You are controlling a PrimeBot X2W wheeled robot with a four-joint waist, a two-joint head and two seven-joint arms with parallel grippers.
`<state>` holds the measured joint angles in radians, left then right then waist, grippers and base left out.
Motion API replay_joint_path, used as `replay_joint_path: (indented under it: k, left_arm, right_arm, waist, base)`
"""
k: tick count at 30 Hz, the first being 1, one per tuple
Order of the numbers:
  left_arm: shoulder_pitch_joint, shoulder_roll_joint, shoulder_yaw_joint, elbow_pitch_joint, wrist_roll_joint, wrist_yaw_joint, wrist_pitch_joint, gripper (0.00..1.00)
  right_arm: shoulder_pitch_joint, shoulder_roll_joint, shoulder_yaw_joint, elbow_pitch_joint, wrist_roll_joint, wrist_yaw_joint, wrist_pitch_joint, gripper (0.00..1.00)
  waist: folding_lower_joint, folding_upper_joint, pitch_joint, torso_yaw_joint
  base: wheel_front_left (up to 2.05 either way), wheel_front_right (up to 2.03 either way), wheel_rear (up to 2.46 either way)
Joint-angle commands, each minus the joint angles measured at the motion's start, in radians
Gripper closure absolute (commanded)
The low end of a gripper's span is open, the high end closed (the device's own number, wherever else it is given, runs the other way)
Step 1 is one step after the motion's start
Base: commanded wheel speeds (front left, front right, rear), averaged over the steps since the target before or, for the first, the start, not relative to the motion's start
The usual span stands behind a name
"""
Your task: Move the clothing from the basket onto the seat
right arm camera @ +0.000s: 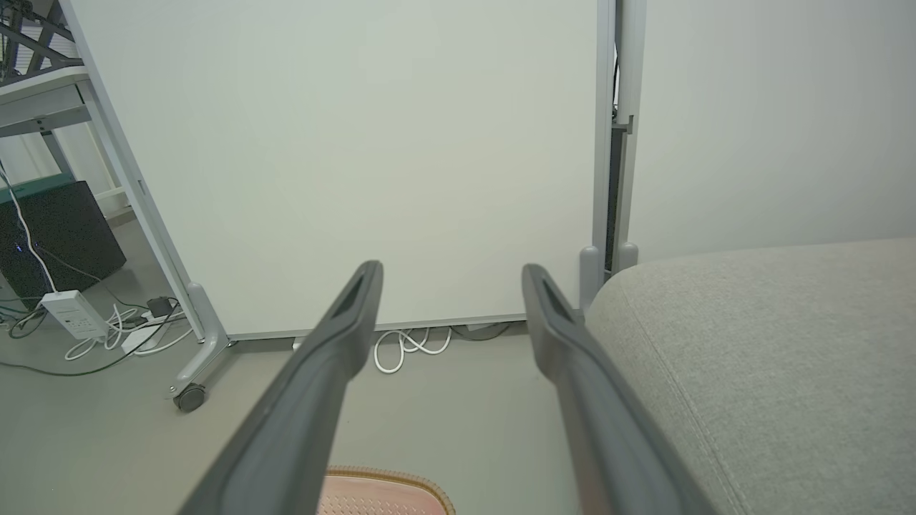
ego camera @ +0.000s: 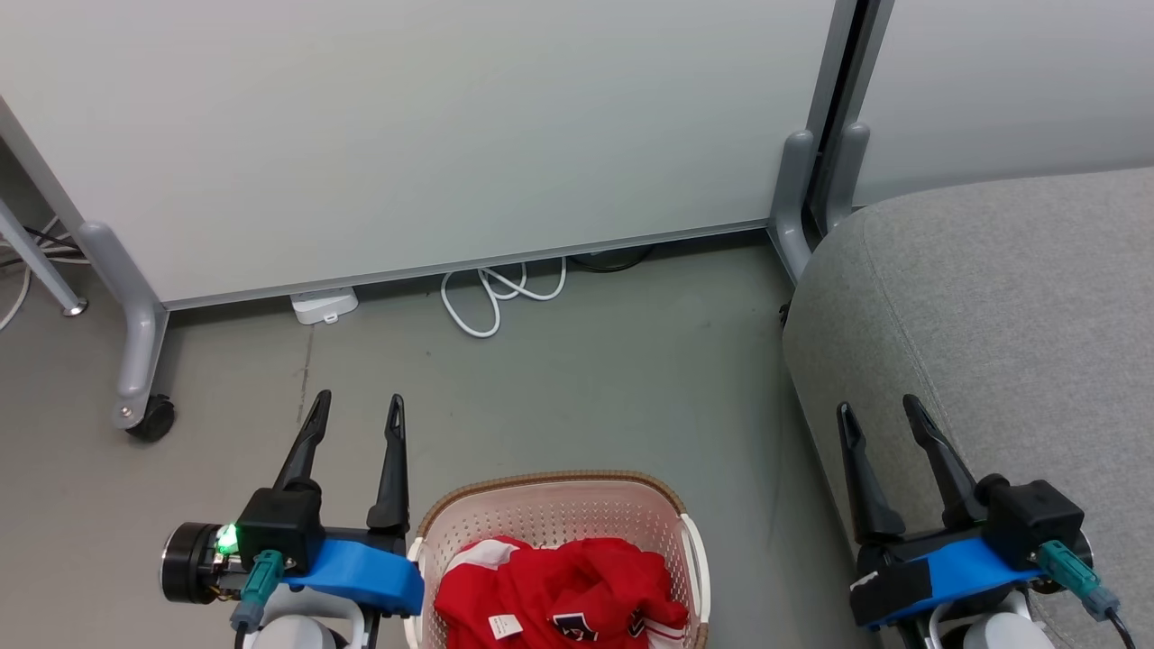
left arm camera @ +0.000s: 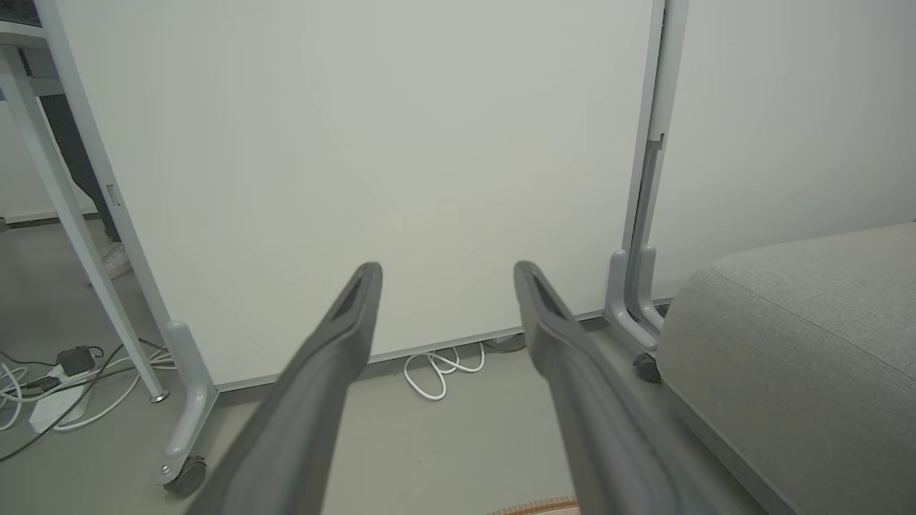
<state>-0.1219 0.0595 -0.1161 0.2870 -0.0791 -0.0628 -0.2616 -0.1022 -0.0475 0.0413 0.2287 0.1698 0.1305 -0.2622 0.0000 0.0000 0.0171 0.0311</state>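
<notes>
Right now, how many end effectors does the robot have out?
2. The left end effector hangs open beside the basket; the right end effector hangs open by the edge of the seat. None seems hidden.

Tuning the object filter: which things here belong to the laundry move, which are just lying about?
Job: bright red fabric clothing; cream perforated plastic basket with brown rim; large grey upholstered seat; left gripper and right gripper, both open and empty.
Lying about: white coiled cable; small white plastic box; white partition panel on grey castor legs.
</notes>
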Motion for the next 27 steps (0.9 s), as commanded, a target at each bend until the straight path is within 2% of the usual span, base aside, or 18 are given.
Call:
replay_joint_path:
  k: [1, 15, 27]
  left_arm:
    - [-0.011, 0.0, 0.003, 0.002, 0.0, -0.005, -0.005, 0.0]
    - [-0.014, -0.007, 0.016, 0.008, 0.008, -0.015, -0.005, 0.0]
    - [-0.141, -0.001, -0.08, 0.112, 0.032, -0.054, -0.005, 0.0]
  right_arm:
    - [-0.004, -0.005, -0.001, 0.002, 0.004, 0.0, -0.004, 0.0]
    - [-0.007, -0.005, -0.001, 0.004, 0.016, 0.0, -0.004, 0.0]
    - [-0.069, -0.005, -0.009, -0.022, 0.016, 0.0, -0.004, 0.0]
  waist:
    - [0.0, 0.0, 0.0, 0.0]
    - [0.0, 0.0, 0.004, -0.005]
    - [0.0, 0.0, 0.108, -0.066]
  base:
    - [0.0, 0.0, 0.0]
    - [0.0, 0.0, 0.0]
    - [0.0, 0.0, 0.0]
